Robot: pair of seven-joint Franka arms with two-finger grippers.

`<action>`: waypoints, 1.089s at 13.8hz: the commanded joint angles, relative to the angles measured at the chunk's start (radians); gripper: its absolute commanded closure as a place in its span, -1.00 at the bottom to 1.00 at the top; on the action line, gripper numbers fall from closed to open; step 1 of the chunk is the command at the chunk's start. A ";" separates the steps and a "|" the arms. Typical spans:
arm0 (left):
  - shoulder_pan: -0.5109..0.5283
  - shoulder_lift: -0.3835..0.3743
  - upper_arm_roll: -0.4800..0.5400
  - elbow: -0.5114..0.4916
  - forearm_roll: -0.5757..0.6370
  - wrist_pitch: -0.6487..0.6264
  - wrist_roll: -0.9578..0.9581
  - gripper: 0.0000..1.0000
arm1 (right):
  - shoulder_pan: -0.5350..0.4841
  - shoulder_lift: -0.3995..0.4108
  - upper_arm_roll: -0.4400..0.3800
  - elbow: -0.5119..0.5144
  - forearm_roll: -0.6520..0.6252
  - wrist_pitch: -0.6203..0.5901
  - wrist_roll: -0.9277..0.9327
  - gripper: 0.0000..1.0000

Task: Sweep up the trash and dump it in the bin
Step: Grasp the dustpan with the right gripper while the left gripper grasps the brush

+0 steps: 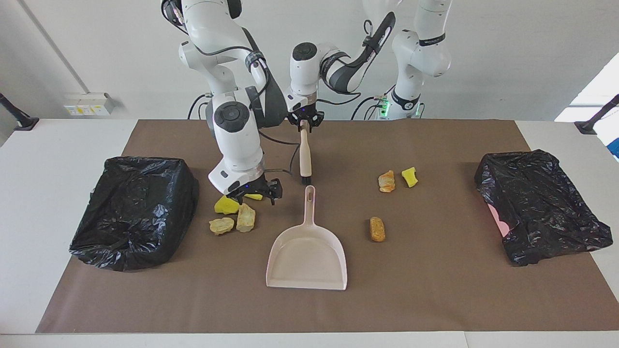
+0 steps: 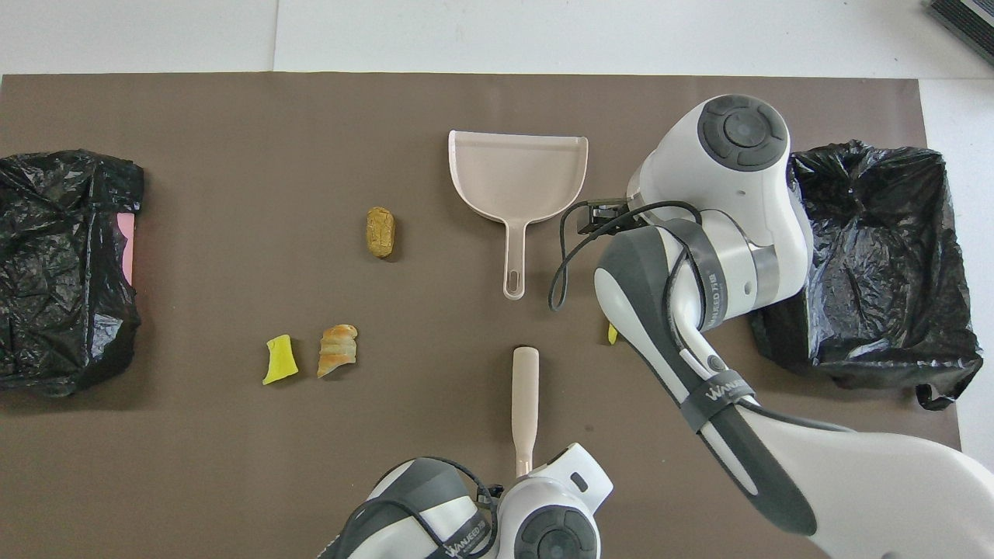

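Right end effector point(image 1: 256, 189) hides 1 yellow trash lump point(image 1: 252, 196).

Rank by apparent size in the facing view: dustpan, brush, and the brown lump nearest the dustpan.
Largest to smallest:
1. dustpan
2. brush, though it lies nearer the robots, so it may look smaller than it is
3. brown lump

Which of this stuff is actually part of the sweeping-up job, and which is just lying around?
Part of the job:
- seven trash lumps, four in a cluster, three toward the left arm's end
- brush
- dustpan
- bin at the right arm's end
- bin at the left arm's end

Just there:
- brown mat
- wall sockets
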 commanded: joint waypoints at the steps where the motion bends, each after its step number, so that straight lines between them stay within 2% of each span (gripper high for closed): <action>1: -0.014 -0.017 0.013 -0.017 -0.020 -0.011 -0.007 0.29 | -0.004 0.009 0.002 0.010 0.021 0.014 0.013 -1.00; 2: -0.014 -0.017 0.013 -0.016 -0.021 -0.013 -0.007 0.27 | -0.004 0.009 0.002 0.012 0.021 0.014 0.013 -1.00; 4: -0.014 -0.017 0.013 -0.017 -0.021 -0.016 -0.005 0.49 | -0.004 0.009 0.002 0.013 0.025 0.013 0.015 -1.00; 5: -0.014 -0.018 0.013 -0.016 -0.020 -0.032 0.001 0.92 | 0.002 0.009 0.004 0.015 0.028 0.013 0.016 -1.00; 6: -0.014 -0.018 0.015 -0.011 -0.020 -0.060 0.007 1.00 | 0.005 0.011 0.004 0.015 0.028 0.013 0.016 -1.00; 8: -0.005 -0.029 0.018 -0.004 -0.021 -0.100 0.007 1.00 | 0.005 0.011 0.004 0.015 0.028 0.014 0.016 -1.00; 10: 0.039 -0.081 0.021 0.000 -0.020 -0.169 0.010 1.00 | 0.005 0.011 0.004 0.015 0.028 0.014 0.016 -1.00; 13: 0.124 -0.133 0.026 0.021 -0.008 -0.357 -0.001 1.00 | 0.005 0.011 0.004 0.015 0.036 0.040 0.054 -1.00; 15: 0.197 -0.188 0.026 0.024 0.025 -0.433 -0.002 1.00 | 0.007 0.018 0.004 0.015 0.057 0.043 0.076 -1.00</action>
